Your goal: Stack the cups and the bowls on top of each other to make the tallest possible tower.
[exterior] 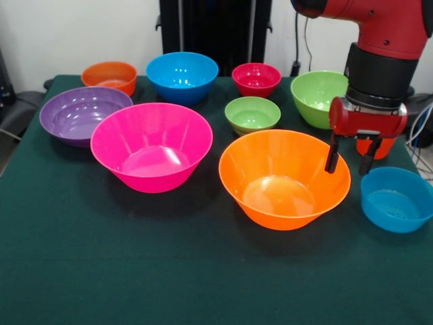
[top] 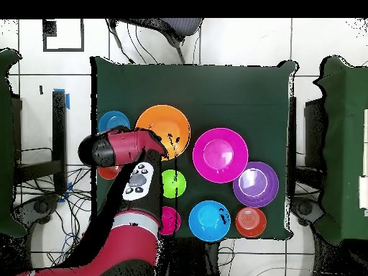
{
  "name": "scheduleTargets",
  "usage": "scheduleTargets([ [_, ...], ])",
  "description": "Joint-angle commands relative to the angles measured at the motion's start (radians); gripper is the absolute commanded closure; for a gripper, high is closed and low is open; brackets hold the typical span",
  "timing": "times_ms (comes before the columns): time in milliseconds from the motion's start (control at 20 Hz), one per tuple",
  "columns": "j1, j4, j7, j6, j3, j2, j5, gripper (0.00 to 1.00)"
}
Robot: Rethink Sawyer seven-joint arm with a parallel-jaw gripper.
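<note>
My gripper (exterior: 350,162) hangs open at the right rim of the large orange bowl (exterior: 284,177), one finger (exterior: 332,154) in front of the bowl's inside and the other just outside it. The bowl's rim is between the fingers. The orange-red cup (exterior: 383,147) stands right behind the gripper, mostly hidden. A small blue bowl (exterior: 396,198) sits to the right. The large pink bowl (exterior: 152,145) is left of centre. Every bowl stands rim up, separate from the others. From overhead, the arm (top: 122,147) covers the gripper beside the orange bowl (top: 164,128).
Along the back stand a purple bowl (exterior: 81,115), a small orange bowl (exterior: 110,76), a blue bowl (exterior: 181,76), a small red bowl (exterior: 256,79), a small green bowl (exterior: 252,114) and a larger green bowl (exterior: 314,96). A dark green cloth (exterior: 169,271) covers the table.
</note>
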Motion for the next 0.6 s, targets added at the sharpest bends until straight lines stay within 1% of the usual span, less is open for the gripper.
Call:
scheduleTargets([
  [50, -0.002, 0.029, 0.145, 0.010, 0.112, 0.065, 0.026, 0.00],
  [350, -0.004, 0.028, 0.144, -0.012, 0.112, 0.080, 0.023, 0.00],
  [550, 0.000, 0.023, 0.142, -0.004, 0.108, 0.080, 0.021, 0.00],
  [600, 0.004, 0.016, 0.129, 0.012, 0.102, 0.081, 0.012, 0.00],
])
